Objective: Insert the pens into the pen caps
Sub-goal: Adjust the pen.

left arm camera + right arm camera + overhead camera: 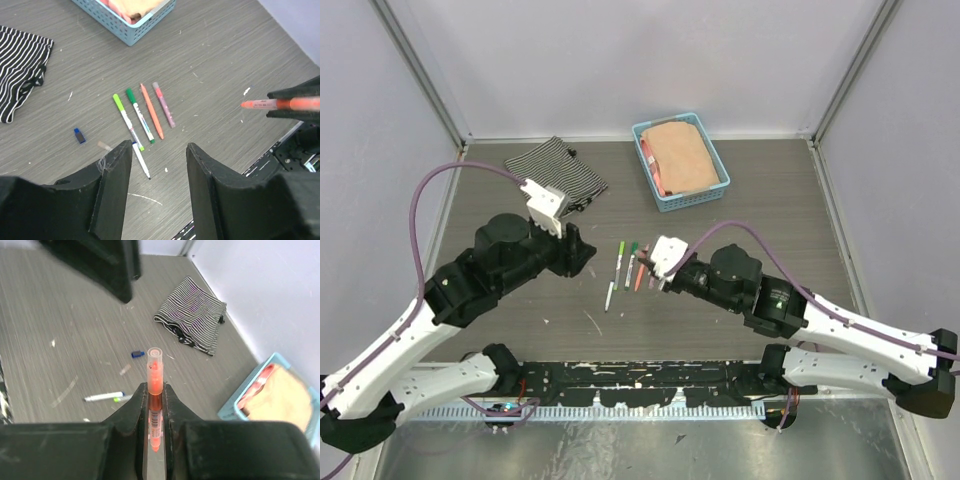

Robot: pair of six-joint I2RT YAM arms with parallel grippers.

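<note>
Jaws of right gripper (155,392) clamped on orange pen (155,371) (end protruding), left gripper (159,152) hovering, spread wide, empty.

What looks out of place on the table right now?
A small blue cap and a pale piece beside it lie stray, apart from the row of pens, toward the striped cloth. Nothing looks spilled or broken.

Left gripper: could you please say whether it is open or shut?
Open: the left gripper has its fingers apart, bare table showing between them.
</note>
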